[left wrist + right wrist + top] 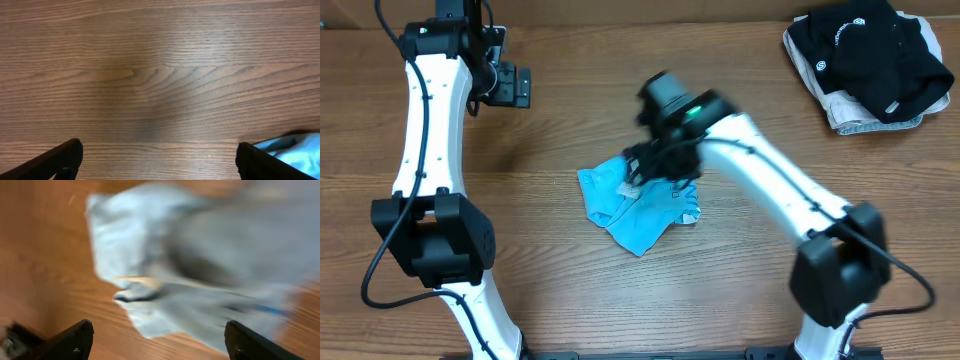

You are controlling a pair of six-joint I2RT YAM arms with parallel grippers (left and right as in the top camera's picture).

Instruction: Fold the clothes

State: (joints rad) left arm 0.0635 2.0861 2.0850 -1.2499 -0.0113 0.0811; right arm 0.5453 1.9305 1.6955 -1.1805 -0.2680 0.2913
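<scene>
wood table (550, 130); blue t-shirt (620, 208) crumpled beneath the right gripper (157, 330), seemingly spread despite blur; left gripper (159, 150) spread.

The sky-blue T-shirt (632, 215) lies crumpled in a small, uneven bundle near the middle of the wooden table (570, 295), with layers folded over one another and a pointed corner toward the near edge. A small white patch shows at its right edge. In the right wrist view its cloth is blurred, pale blue with dark creases, and the left wrist view catches only one corner.
</scene>
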